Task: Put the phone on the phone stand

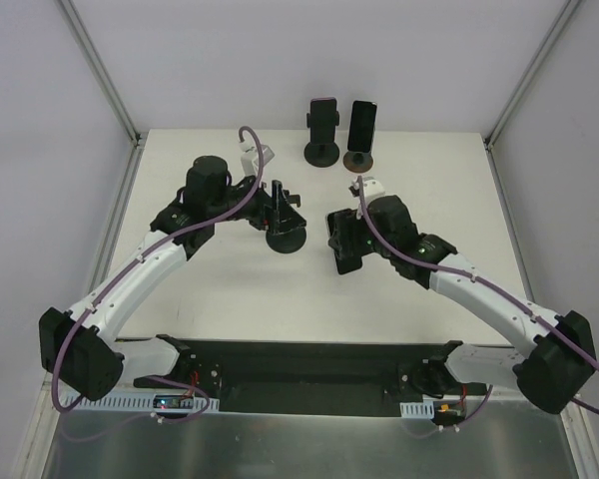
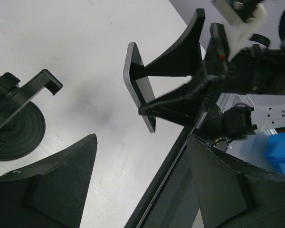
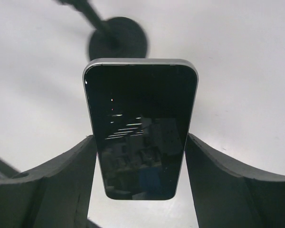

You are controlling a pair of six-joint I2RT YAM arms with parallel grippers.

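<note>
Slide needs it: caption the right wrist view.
Right fingers clamp the dark phone; phone stand beyond on the white table.

- The left arm (image 1: 145,267) stretches from its base forward and toward the middle, with the elbow bent.
- The left gripper (image 1: 283,210) points to the right, and its jaws are wide apart with nothing between them.
- The right arm (image 1: 489,297) reaches inward to the left.
- The right gripper (image 1: 341,242) has its jaws pressed on the long edges of the phone (image 3: 141,133).

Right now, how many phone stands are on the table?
3. An empty stand by the left gripper; at the far edge, a black-based stand left of a brown-based stand, both occupied. None looks hidden.
</note>
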